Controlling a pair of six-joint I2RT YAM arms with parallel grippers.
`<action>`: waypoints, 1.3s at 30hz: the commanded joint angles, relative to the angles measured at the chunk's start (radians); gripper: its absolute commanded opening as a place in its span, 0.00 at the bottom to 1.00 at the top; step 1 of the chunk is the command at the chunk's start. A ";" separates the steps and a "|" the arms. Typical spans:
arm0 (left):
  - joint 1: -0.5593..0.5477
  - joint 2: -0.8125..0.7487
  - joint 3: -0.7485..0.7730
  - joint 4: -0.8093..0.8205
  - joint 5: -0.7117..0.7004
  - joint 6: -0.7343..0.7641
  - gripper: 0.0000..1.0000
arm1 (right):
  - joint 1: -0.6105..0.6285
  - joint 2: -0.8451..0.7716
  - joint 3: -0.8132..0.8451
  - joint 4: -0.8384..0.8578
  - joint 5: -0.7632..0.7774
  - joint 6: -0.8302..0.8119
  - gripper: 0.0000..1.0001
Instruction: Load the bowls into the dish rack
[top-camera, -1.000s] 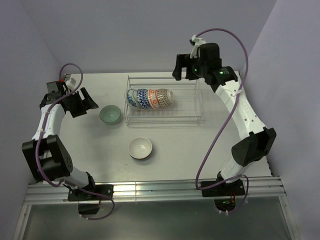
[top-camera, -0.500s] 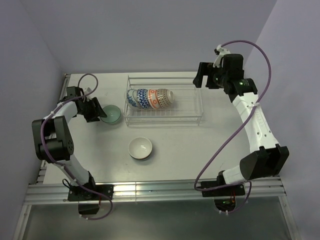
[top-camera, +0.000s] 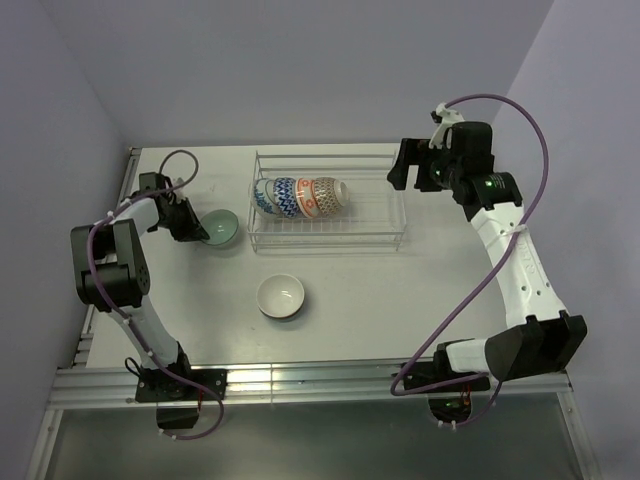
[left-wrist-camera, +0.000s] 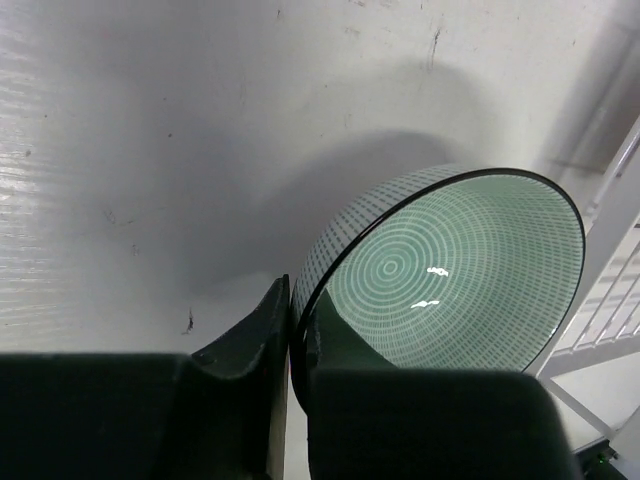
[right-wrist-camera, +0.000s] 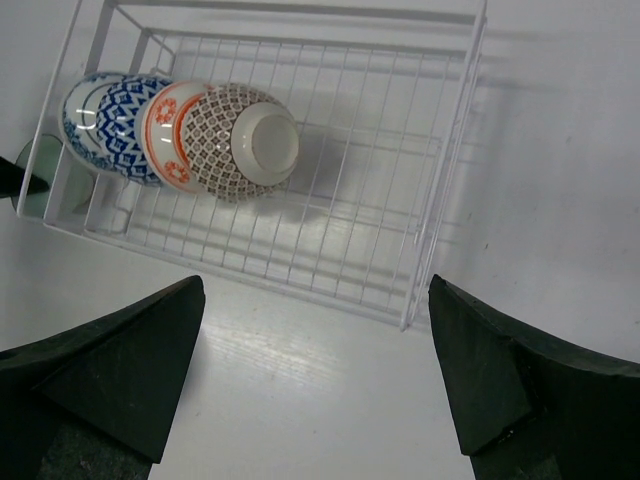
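Clamping the left fingers (left-wrist-camera: 285, 330) on the rim of the pale green round ceramic bowl (top-camera: 222, 228) at the left of the frame, probably to carry it into the clear wire dish rack (top-camera: 375, 215) at upper centre, with the right fingers (top-camera: 402, 172) spread apart.

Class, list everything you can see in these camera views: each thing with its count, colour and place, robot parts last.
dish rack: one, clear wire, far middle of the table.
patterned bowls: four, pale blue, dark blue, orange-red, grey-brown; nested on their sides at the rack's left end.
green bowl: one, green, left of the rack.
white bowl: one, white, nearer than the rack.
table: one, white.
left gripper: one, black, shut on the green bowl's rim.
right gripper: one, black, open, by the rack's far right corner.
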 joint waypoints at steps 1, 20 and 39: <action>0.016 0.009 0.030 -0.017 0.028 -0.009 0.00 | 0.004 -0.050 -0.024 0.031 -0.042 0.030 1.00; 0.059 -0.486 0.117 -0.048 0.174 0.006 0.00 | 0.091 -0.056 -0.021 0.151 -0.240 0.095 1.00; -0.505 -0.377 0.215 0.513 0.310 -0.290 0.00 | 0.090 -0.147 -0.098 0.238 -0.504 0.228 1.00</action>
